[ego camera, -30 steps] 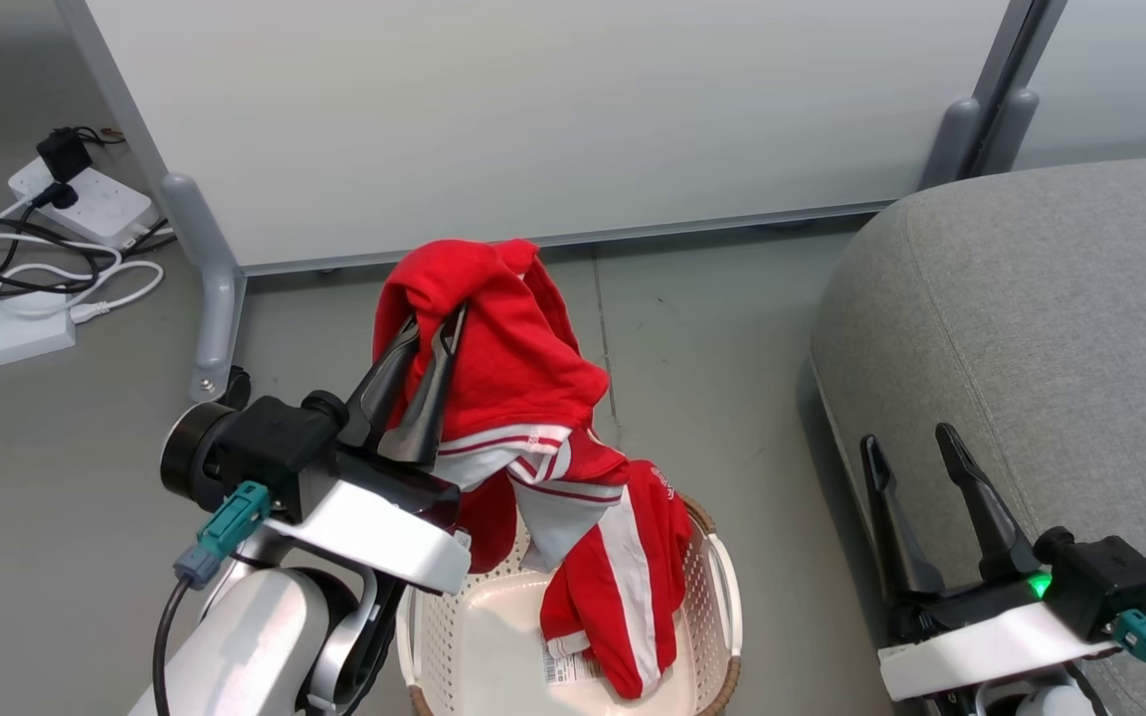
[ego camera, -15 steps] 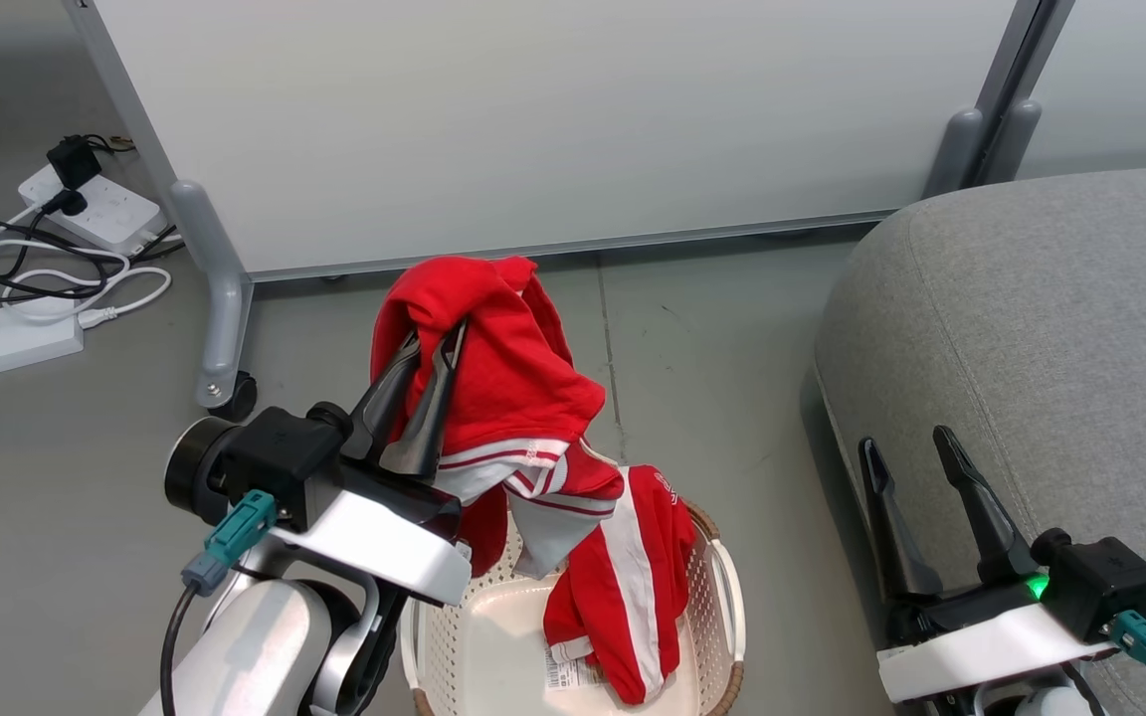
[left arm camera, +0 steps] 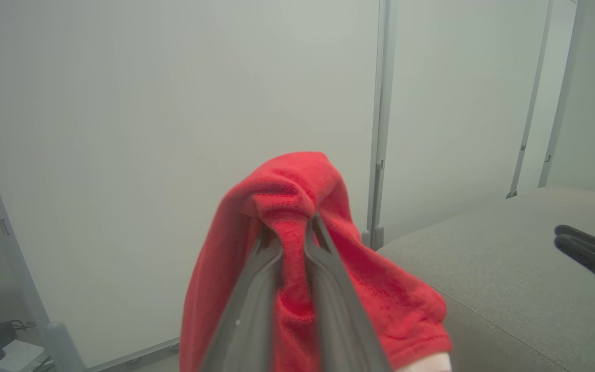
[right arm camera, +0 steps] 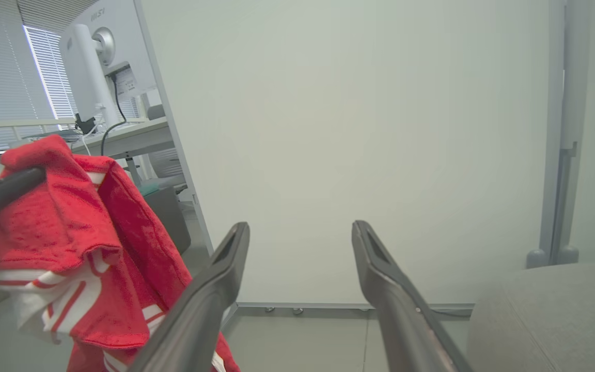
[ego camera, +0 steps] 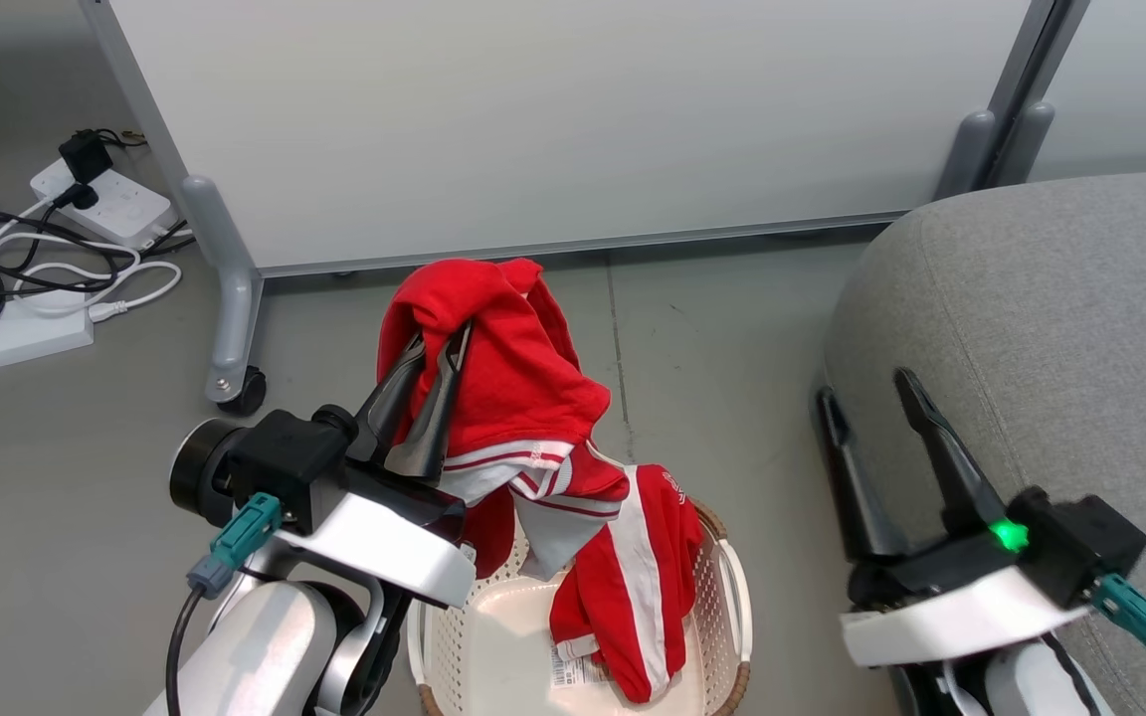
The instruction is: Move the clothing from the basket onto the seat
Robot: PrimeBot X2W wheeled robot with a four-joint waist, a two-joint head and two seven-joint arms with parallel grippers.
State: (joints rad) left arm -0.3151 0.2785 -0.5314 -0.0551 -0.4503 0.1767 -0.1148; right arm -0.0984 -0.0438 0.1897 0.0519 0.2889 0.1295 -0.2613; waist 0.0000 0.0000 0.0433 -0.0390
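The red clothing (ego camera: 523, 398) with white stripes hangs lifted above the cream perforated basket (ego camera: 727, 597), its lower end still dangling inside. My left gripper (ego camera: 439, 343) is shut on the fabric's top fold, as the left wrist view shows with red clothing (left arm camera: 297, 217) bunched between the left gripper's (left arm camera: 290, 230) tips. The grey seat (ego camera: 1060, 318) fills the right side. Beside the seat's left edge my right gripper (ego camera: 861, 393) is open and holds nothing; in its own view the right gripper (right arm camera: 300, 227) has the clothing (right arm camera: 70, 227) to its left.
A white partition panel (ego camera: 553, 119) on grey wheeled legs (ego camera: 225, 318) stands behind the basket. Power strips and tangled cables (ego camera: 36, 259) lie on the grey floor at far left. A paper label (ego camera: 573, 668) lies in the basket bottom.
The right gripper has risen and shifted left along the seat's edge. The head view has shifted slightly; the left gripper still holds the clothing at about the same height.
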